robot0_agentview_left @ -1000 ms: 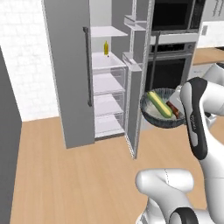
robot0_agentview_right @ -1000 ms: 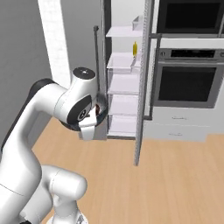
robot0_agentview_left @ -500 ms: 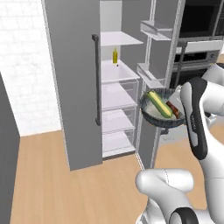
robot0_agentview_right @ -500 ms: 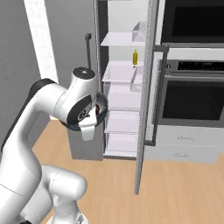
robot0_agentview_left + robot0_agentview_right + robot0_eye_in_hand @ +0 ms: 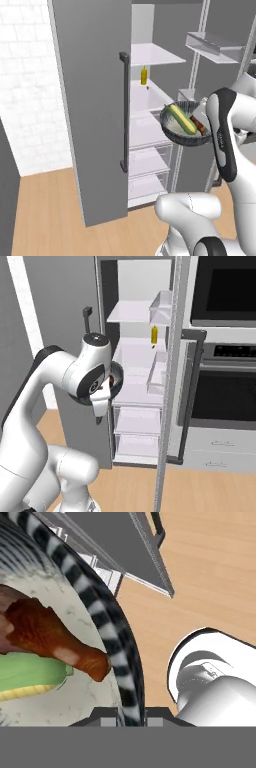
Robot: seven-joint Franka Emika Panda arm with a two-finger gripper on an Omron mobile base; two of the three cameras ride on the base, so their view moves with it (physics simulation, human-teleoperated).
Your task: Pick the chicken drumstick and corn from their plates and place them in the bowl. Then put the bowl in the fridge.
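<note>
The gripper (image 5: 124, 716) is clamped on the rim of the bowl (image 5: 185, 124) — corn (image 5: 182, 119) and chicken drumstick (image 5: 52, 638) inside — held in front of the open fridge (image 5: 92, 105).

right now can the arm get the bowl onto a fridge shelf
Not yet, the base has to drive closer first. The fridge stands open and the bowl, with the corn and drumstick in it, is held level with a bare white shelf still too far ahead. The small yellow bottle sits higher, out of the way.
</note>
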